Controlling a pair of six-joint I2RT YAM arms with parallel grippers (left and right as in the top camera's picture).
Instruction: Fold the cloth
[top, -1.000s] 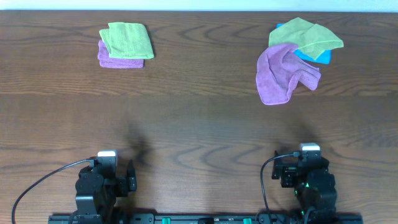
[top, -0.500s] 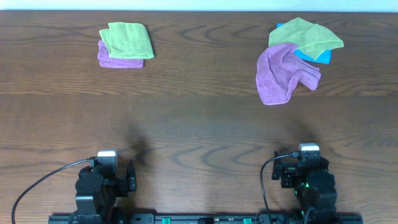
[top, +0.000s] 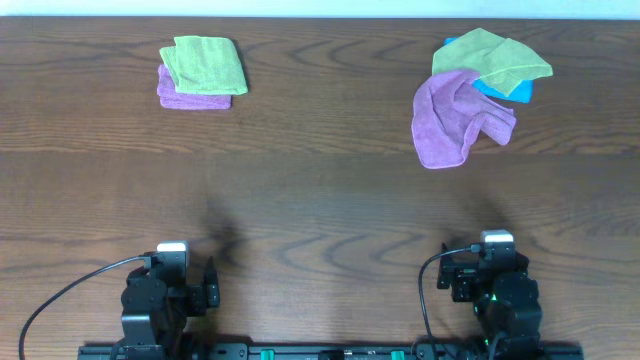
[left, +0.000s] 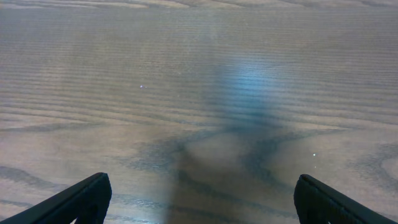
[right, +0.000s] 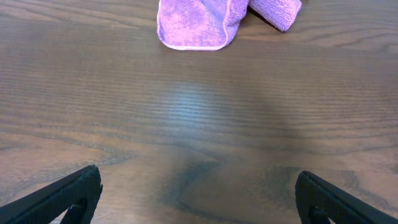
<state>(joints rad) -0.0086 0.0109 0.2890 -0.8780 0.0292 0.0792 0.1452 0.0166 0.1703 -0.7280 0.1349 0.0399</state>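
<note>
Black left arm (top: 155, 305) and right arm (top: 505, 295), each with a pale cap (top: 172, 246).

light: we see even, bright room light | glare: bluish sheen on table (left: 249, 87) in both wrist views | shadows: two soft smudges overhead | focus: we find wrist far edge soft
</note>
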